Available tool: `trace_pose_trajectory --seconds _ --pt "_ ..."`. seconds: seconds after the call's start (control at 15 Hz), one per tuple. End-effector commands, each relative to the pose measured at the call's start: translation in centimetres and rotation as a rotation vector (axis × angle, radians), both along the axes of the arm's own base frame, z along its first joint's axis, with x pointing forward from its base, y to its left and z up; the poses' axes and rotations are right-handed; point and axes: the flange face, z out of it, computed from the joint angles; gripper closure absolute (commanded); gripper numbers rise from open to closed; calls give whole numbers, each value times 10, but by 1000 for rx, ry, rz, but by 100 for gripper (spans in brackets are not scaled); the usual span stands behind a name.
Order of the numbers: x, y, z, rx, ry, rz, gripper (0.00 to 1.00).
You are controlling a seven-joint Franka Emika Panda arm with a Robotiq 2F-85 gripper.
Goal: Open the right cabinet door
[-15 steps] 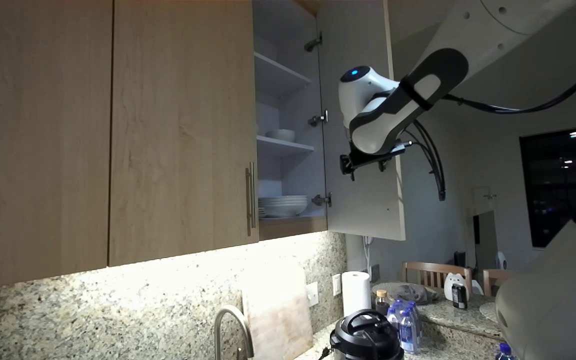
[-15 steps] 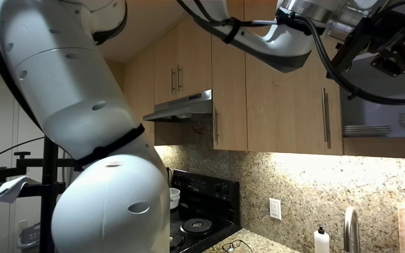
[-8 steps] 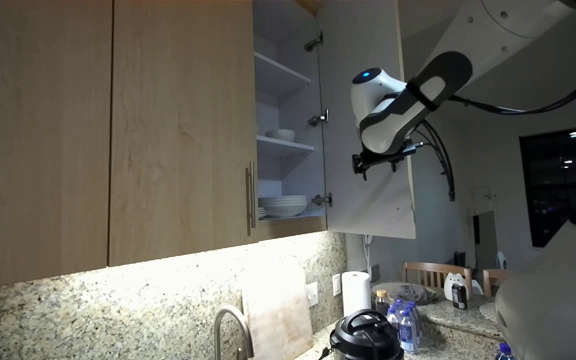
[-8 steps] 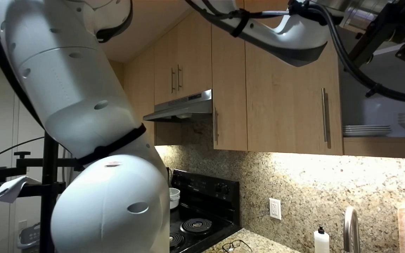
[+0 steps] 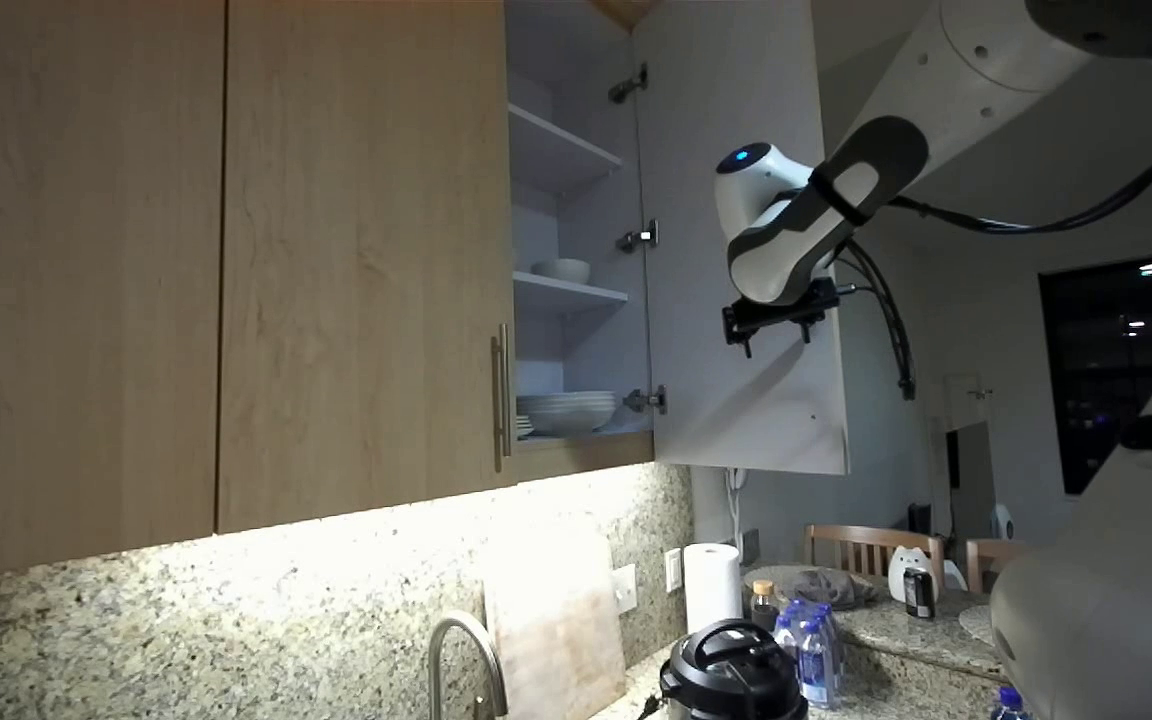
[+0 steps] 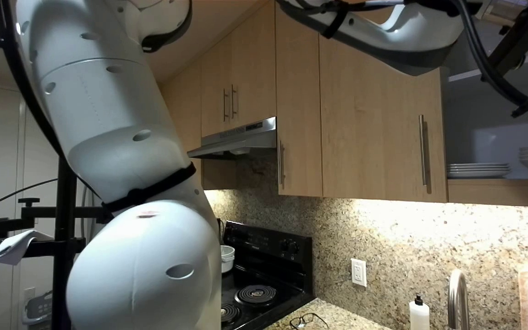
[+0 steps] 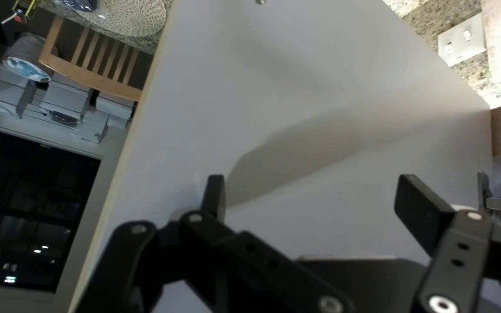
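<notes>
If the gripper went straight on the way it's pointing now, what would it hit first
Probably the inner face of the open right cabinet door, which lies ahead of the open gripper in the wrist view; the depth is hard to judge.

Right cabinet door point(image 5: 691, 275), open, pale inside

An exterior view looks past the nearest cupboard point(image 5: 76, 280) at nine o'clock to the open door point(image 5: 691, 280) at two; an exterior view faces further left along the same wall, toward the stove point(image 6: 273, 270) at six, the arm point(image 6: 140, 270) close at eight. Both share the tap point(image 6: 454, 293). The upside-down wrist view faces the door closely.
</notes>
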Motion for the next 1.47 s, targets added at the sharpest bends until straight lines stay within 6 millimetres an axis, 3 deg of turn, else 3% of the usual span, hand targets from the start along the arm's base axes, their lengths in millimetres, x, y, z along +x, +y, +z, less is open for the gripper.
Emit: trace_pose_trajectory --seconds 0.0,1.0,1.2,1.4 --pt "4 -21 7 18 -1 -71 0" --pt "5 -87 10 133 -29 -191 0" --pt "5 -94 10 134 -29 -217 0" --pt "10 -85 8 126 -3 -202 0"
